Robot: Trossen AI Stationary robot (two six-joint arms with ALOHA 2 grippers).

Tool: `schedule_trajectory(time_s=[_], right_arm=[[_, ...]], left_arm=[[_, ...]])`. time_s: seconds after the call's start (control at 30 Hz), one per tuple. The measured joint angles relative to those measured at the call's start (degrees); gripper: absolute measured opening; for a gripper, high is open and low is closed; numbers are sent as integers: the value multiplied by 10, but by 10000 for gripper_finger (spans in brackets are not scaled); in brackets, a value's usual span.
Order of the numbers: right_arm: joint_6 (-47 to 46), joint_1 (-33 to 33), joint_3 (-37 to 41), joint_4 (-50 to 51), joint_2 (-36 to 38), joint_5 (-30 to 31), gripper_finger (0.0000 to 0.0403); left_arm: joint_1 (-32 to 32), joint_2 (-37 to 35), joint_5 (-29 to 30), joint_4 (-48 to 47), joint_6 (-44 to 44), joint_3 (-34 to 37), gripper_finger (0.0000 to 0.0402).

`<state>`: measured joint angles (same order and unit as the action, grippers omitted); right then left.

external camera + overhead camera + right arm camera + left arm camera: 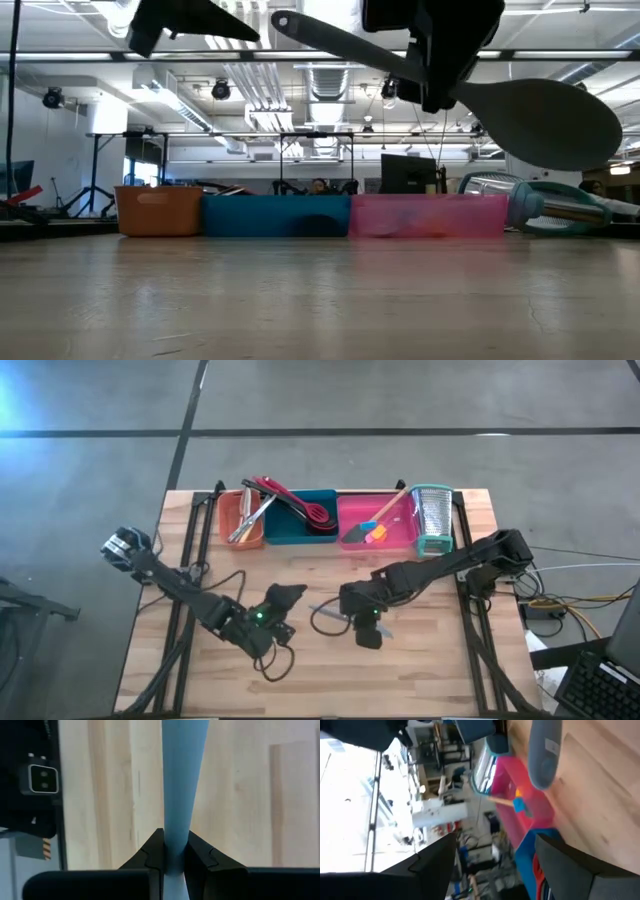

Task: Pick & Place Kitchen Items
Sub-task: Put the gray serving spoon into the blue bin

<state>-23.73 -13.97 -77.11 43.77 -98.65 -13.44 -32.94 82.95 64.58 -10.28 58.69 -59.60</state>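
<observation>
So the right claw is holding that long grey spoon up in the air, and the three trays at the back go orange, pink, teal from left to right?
Not quite. The high view shows orange tray, teal tray, then pink tray. The rest holds: the right claw grips the long grey spoon above the table.

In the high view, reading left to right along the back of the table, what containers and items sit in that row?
Orange tray → teal tray → pink tray → box grater.
</observation>
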Motion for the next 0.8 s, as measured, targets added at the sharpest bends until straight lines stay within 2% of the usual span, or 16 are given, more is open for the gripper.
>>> schedule_trajectory(time_s=[0.23,0.43,0.67,0.8], right_arm=[[5,23,24,-27,0,-21,31],[17,31,16,-28,0,-21,31],[19,34,17,-28,6,-21,31],[17,34,17,-37,6,-21,31]], left_arm=[[0,93,59,-1,21,-51,275],[0,163,65,0,48,-97,275],[10,208,75,1,59,-116,271],[29,215,84,-2,58,-116,250]])
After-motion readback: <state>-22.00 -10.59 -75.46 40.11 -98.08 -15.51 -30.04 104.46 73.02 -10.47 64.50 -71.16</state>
